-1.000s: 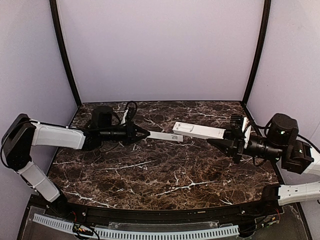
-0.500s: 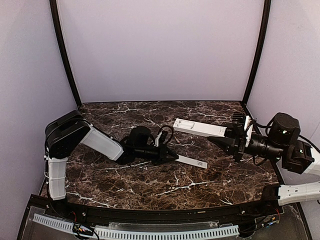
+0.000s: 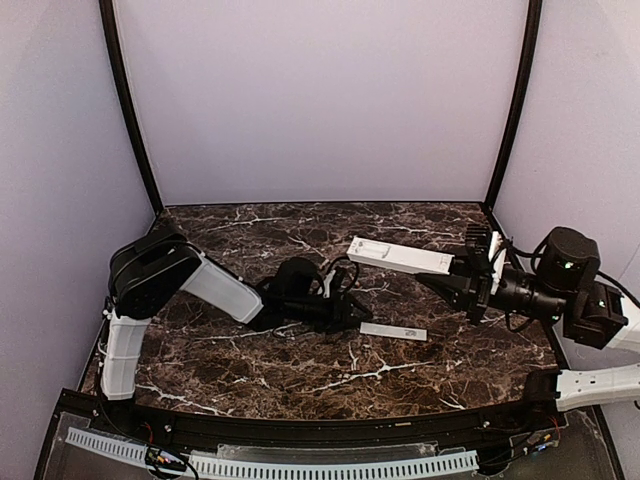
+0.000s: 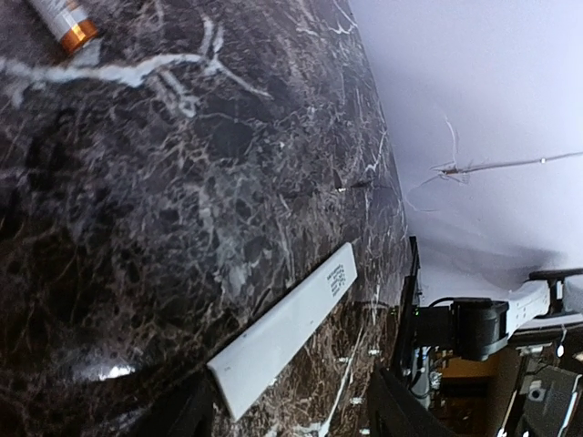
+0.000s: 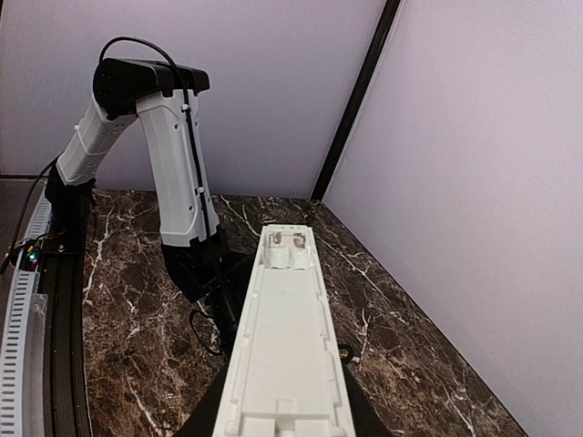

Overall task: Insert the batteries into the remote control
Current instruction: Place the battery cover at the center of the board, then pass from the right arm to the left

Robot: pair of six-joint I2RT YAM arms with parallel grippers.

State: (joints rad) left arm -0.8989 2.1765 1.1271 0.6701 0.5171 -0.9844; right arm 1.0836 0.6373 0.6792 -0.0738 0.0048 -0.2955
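Your left jaws now stand parted, the cover strip [image 3: 393, 331] freed on the desk [image 3: 300, 370] just ahead, so the remote control [image 3: 400, 258] clamped in your right jaws awaits batteries [image 4: 62, 22]

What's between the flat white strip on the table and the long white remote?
Nothing, only bare marble table. The top view shows it: the strip lies nearer the arms, the remote sits farther back in the right hand, with dark stone between them.

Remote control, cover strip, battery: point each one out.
remote control [image 3: 400, 258], top external view, middle of its white body
cover strip [image 3: 393, 331], top external view, middle of the strip
battery [image 4: 60, 17], left wrist view, body beside its orange end
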